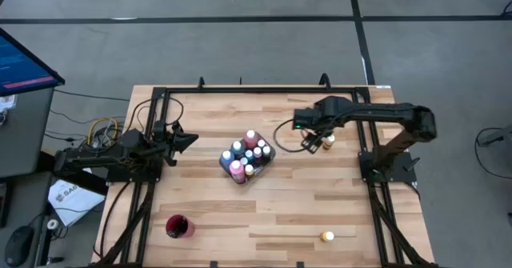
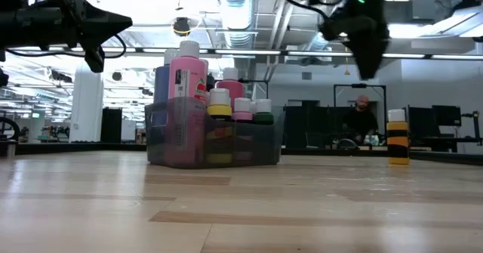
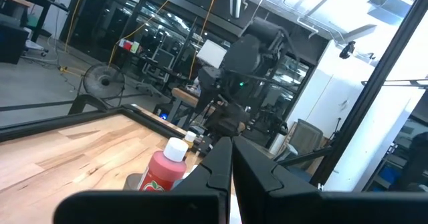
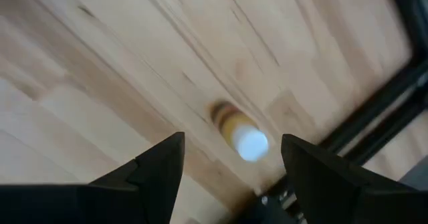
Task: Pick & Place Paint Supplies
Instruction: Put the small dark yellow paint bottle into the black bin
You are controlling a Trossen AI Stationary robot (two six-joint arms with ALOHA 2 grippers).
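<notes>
A small grey container (image 1: 269, 158) stands mid-table, packed with several upright paint bottles (image 2: 187, 75) in pink, blue, yellow and green. To its right a yellow bottle with a white cap (image 1: 329, 141) stands on its base on the table. My right gripper (image 4: 231, 150) hangs open above it, pointing steeply down, and the bottle (image 4: 244, 136) shows between and beyond the fingers, untouched. A second yellow bottle (image 1: 327, 237) stands near the front edge. My left gripper (image 1: 189, 141) waits shut, raised off the table to the left of the container.
A red cup (image 1: 178, 226) stands near the front left. Black frame rails (image 1: 264, 89) run along the far and side edges of the table. Bare wood lies between the container and the front edge. A person sits in the room behind the table.
</notes>
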